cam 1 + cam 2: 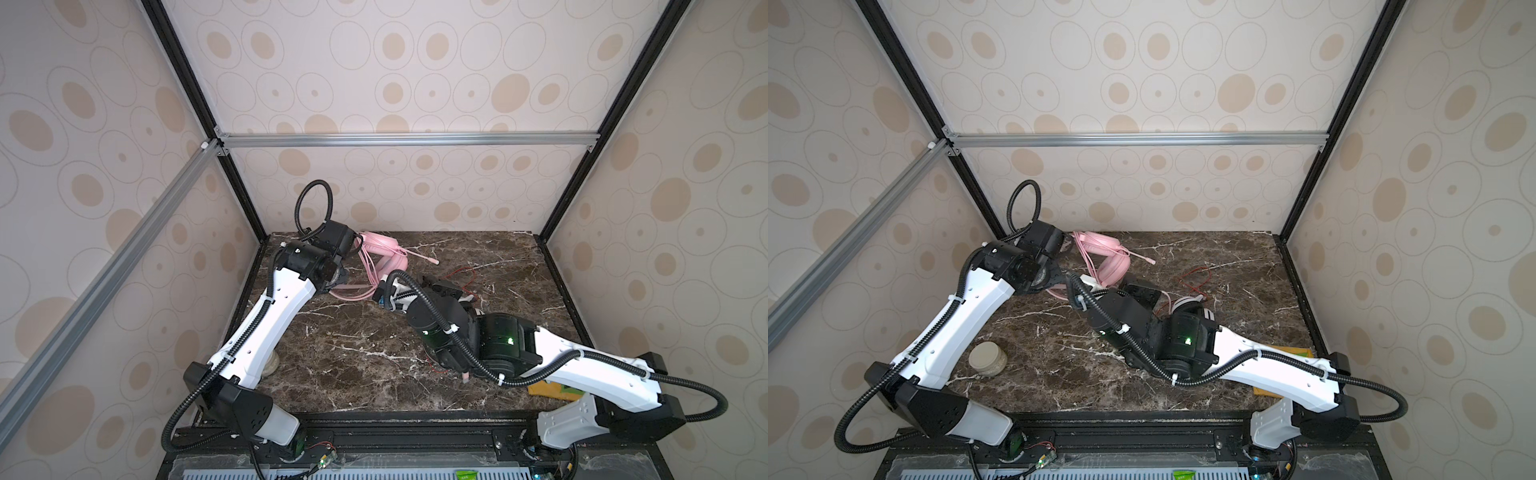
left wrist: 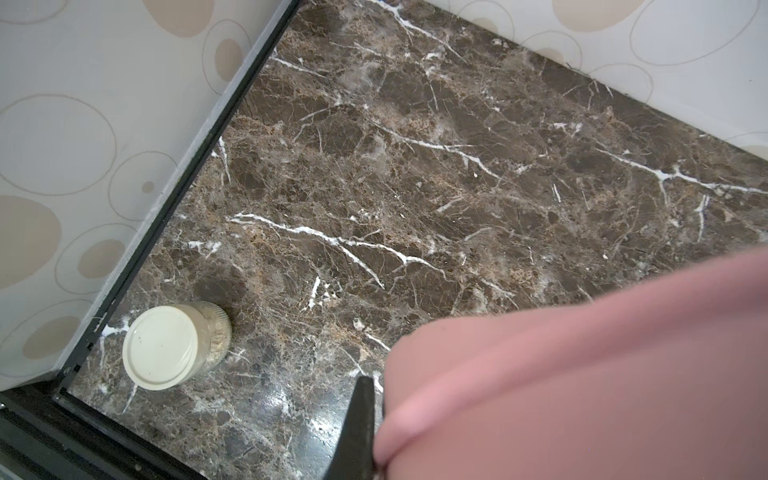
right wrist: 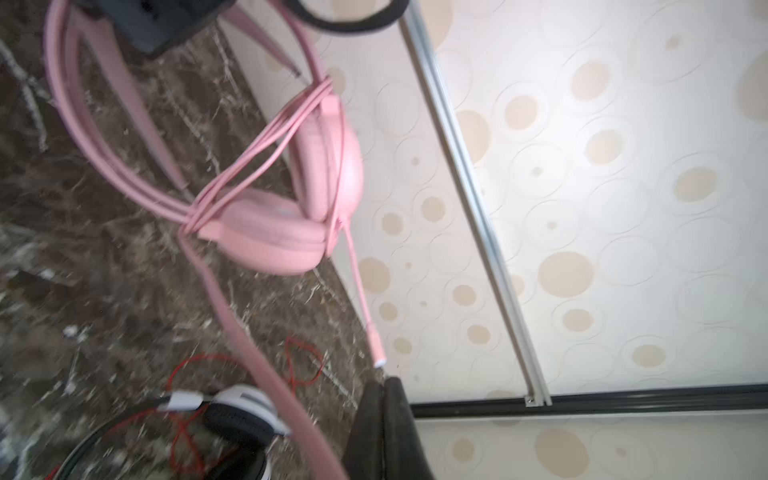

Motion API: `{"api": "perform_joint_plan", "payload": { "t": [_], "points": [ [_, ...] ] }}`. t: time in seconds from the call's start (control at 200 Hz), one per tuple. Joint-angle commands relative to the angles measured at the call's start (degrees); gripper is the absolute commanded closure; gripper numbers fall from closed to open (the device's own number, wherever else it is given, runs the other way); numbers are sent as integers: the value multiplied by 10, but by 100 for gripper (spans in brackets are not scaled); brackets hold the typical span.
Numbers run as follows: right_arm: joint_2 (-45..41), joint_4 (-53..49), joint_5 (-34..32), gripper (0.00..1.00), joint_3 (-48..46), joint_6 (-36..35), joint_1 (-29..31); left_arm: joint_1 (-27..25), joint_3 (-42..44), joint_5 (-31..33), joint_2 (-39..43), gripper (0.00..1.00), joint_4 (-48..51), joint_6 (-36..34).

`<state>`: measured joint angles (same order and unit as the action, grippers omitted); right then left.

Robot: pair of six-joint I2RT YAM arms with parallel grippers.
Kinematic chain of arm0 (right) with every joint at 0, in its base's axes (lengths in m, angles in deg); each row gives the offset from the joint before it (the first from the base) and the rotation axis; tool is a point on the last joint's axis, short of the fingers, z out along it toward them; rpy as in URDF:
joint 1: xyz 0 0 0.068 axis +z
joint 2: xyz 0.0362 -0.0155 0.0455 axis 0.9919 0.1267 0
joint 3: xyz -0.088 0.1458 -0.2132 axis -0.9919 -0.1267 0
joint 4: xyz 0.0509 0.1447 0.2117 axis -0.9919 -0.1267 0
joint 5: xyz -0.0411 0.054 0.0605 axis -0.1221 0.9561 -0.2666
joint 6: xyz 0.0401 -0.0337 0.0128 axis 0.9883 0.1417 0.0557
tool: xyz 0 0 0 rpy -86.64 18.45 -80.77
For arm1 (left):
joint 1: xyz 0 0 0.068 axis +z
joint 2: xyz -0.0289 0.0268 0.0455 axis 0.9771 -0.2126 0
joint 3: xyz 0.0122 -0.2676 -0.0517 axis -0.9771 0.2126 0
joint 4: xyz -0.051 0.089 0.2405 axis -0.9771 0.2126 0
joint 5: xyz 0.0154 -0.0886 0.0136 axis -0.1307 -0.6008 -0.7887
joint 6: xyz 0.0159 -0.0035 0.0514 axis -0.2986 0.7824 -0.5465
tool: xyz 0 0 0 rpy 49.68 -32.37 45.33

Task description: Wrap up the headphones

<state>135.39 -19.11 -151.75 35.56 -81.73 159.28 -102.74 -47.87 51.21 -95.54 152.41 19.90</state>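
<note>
The pink headset (image 1: 384, 249) (image 1: 1100, 245) is held up in the air over the back left of the marble table, its boom mic (image 3: 361, 299) pointing right. Loops of pink cable (image 3: 124, 166) are gathered at its earcups (image 3: 270, 245). My left gripper (image 2: 376, 395) is shut on a pink part of that headset (image 2: 582, 374), which hides one finger. My right gripper (image 3: 384, 382) is shut, most likely on the taut pink cable strand (image 3: 232, 316) that runs down to its fingers. The white-and-black headset (image 3: 245, 411) (image 1: 1187, 305) lies mostly under the right arm, its thin red cable (image 1: 465, 278) loose on the table.
A jar with a cream lid (image 2: 160, 347) (image 1: 987, 358) stands near the front left corner, by the left arm. A yellow-green packet (image 1: 1287, 353) lies under the right arm at the front right. Patterned walls close in the table on three sides.
</note>
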Motion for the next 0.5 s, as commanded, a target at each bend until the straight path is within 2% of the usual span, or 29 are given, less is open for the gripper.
{"api": "perform_joint_plan", "payload": {
  "t": [0.0,0.05,0.215,0.3,0.395,0.495],
  "points": [
    [-14,435,-65,93,-20,-362,0,2,22,42,43,100,-59,-25],
    [-9,440,-52,93,-7,-375,-6,1,41,30,54,100,-76,-46],
    [-1,343,-12,92,51,-322,-37,1,113,-52,103,100,-148,-137],
    [3,342,-1,92,64,-341,-48,-1,133,-51,114,100,-142,-144],
    [2,341,14,87,68,-349,-60,-3,146,-49,116,100,-125,-154],
    [-7,289,47,84,69,-307,-66,-10,170,-106,132,100,-146,-196]
  ]
}}
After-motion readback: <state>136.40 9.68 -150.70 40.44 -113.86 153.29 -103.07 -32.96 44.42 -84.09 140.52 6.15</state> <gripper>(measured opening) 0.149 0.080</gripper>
